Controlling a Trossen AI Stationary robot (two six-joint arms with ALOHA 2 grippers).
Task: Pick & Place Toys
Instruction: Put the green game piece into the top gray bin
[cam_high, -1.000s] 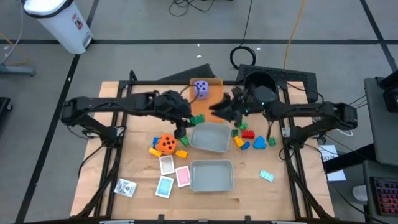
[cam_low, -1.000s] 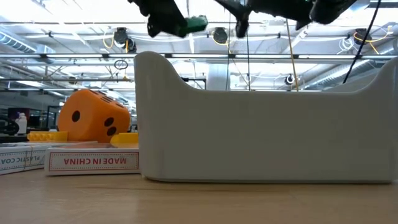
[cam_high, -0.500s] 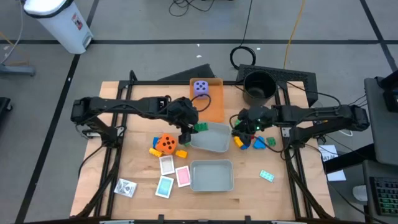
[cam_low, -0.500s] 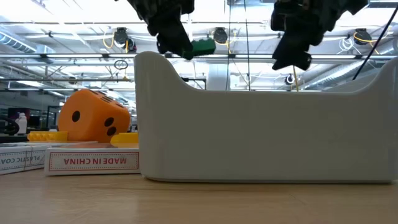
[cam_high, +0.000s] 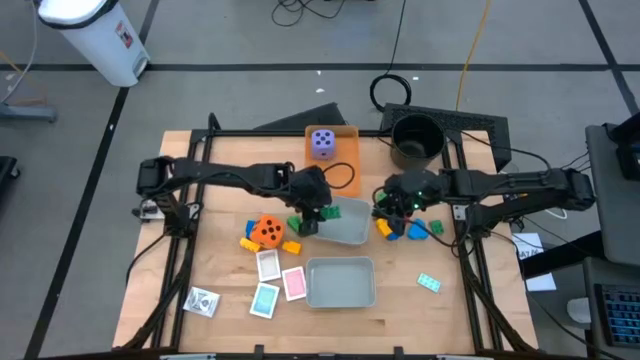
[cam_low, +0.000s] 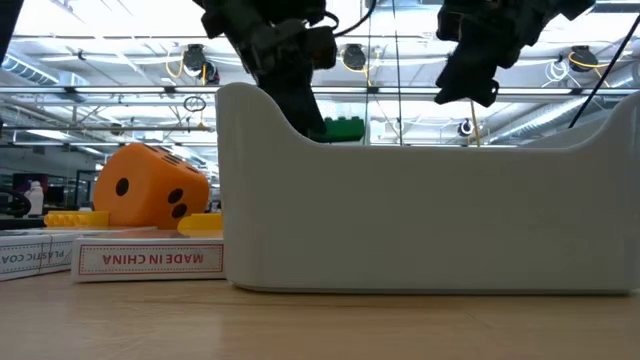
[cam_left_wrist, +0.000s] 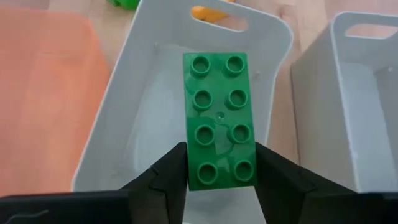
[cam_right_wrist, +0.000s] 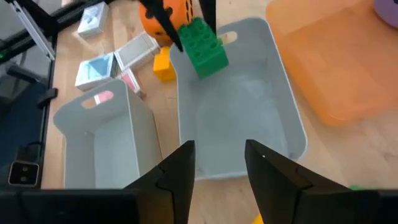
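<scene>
Since earlier frames: left arm has swung rightward and lower, carrying green brick (cam_left_wrist: 218, 121) from over the flat orange tray (cam_high: 345, 172) to above the upper grey tray (cam_high: 350, 234); right arm pulled back from centre to the brick pile right of that tray, its fingers narrowing.

Table (cam_high: 200, 250) fills mid-frame in high view; orange tray at top centre w/ purple die (cam_high: 322, 143) on it; two grey trays at centre, lower grey tray (cam_high: 340, 283) below the upper one; orange die (cam_high: 266, 231) left of centre; cards (cam_high: 281, 283) lower left; loose bricks (cam_high: 408, 228) right of centre.

Left gripper (cam_left_wrist: 218, 163) clamped on the short end of green brick, studs facing cam, brick hanging over tray's open floor; low view shows it just at rim height.

Right gripper (cam_right_wrist: 220, 157) empty, fingers apart w/ nothing between; it hovers near upper tray's right edge.

Step in hand, as judged: placing brick in upper tray; next move calls for slight descent, then release.

Room: tray floor bare beneath brick, walls well apart from it; right gripper close to the right rim, so the tighter side; yellow brick (cam_high: 291, 246) and orange die crowd the left.
</scene>
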